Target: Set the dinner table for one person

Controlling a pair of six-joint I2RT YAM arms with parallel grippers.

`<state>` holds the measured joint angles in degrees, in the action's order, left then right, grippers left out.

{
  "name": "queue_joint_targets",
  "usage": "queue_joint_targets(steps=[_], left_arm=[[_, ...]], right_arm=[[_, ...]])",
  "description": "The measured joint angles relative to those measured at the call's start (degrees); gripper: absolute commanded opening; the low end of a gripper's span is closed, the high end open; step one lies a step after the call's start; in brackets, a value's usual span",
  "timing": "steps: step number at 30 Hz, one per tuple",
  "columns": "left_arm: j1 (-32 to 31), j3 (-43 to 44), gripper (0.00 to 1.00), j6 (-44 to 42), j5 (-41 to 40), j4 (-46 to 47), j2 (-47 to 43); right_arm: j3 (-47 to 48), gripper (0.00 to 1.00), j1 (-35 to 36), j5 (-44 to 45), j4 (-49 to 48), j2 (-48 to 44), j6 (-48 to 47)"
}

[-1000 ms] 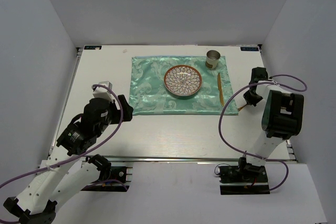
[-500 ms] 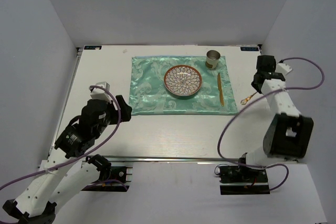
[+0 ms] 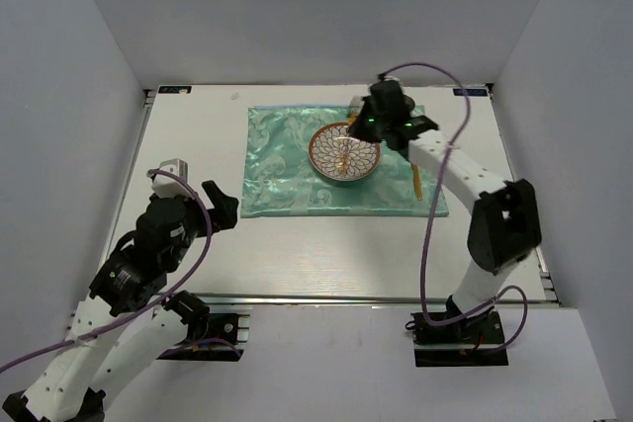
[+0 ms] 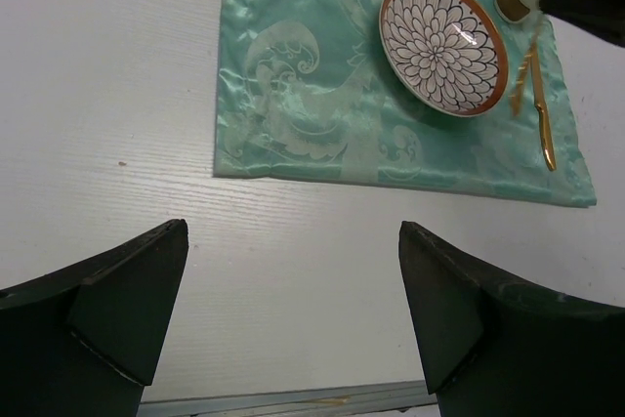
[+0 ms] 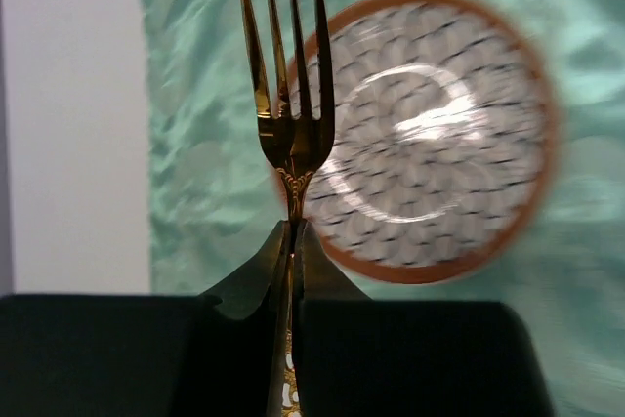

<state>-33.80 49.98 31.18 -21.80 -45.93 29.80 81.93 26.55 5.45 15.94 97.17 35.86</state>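
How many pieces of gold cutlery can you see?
2: a fork in the right gripper over the plate, a knife on the mat beside it.

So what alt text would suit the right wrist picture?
A gold fork, prongs up, is pinched in the right gripper. Behind it, blurred, an orange-rimmed patterned plate sits on a green cloth mat, white table at left.

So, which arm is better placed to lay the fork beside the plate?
Right. The right gripper is shut on the fork, held over the plate on the mat. The left gripper is open and empty, over the table short of the mat.
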Motion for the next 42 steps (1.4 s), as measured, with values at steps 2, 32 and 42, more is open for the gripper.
queue_joint_targets(steps=[2,32,42], left_arm=[[0.00,0.00,0.98,0.22,-0.26,-0.07,0.48],[0.00,-0.02,0.98,0.57,-0.87,-0.33,-0.74],[0.00,-0.02,0.98,0.31,-0.24,-0.31,-0.76]], right_arm=[[3.58,0.00,6.25,0.50,0.13,4.39,3.43],[51.41,0.00,19.02,-0.07,15.41,48.26,7.10],[51.39,0.00,18.88,-0.35,16.11,48.94,5.92]])
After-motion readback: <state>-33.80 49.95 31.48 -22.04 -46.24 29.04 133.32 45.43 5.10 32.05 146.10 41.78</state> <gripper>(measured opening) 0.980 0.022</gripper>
